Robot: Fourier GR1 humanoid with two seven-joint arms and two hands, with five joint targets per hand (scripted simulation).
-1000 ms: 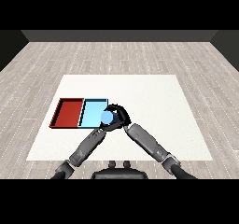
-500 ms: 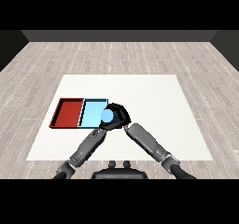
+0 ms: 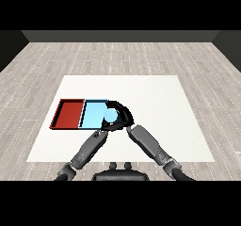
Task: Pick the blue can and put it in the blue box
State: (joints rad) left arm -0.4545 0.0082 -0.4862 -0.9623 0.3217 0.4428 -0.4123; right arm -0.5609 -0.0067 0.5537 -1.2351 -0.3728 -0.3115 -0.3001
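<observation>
- Head view, the relation that matters: the blue can (image 3: 109,117) is held at the right-hand edge of the light blue tray (image 3: 93,115), so the tray's open floor lies toward 9 o'clock from the can. The red tray (image 3: 70,114) sits further on in the same 9 o'clock direction, touching the blue tray's left wall. My reading is that only a short carry toward 9 o'clock and a lowering remain before the can can be let go.
- Head view, the can's axis: too little of the can shows between the fingers to tell whether it stands upright or tilts; only a pale blue patch is visible.
- Head view, right hand (image 3: 120,114): its fingers arch over and round the can from the 3 o'clock side, opening away from it, so the can is passing to the left hand. The grey forearm runs back toward 5 o'clock to the lower right corner.
- Head view, left hand (image 3: 104,127): it lies just at 7 o'clock of the can, close under the right hand, near the tray's front right corner. Whether its fingers are straight or curled I cannot tell, but it is taking the can. Its forearm runs back toward 7 o'clock.
- Head view, which arm is nearer: both hands meet at the can, but the right one is opening away from it.
- Head view, setting: the trays rest on the white table (image 3: 155,98), left of its middle.
</observation>
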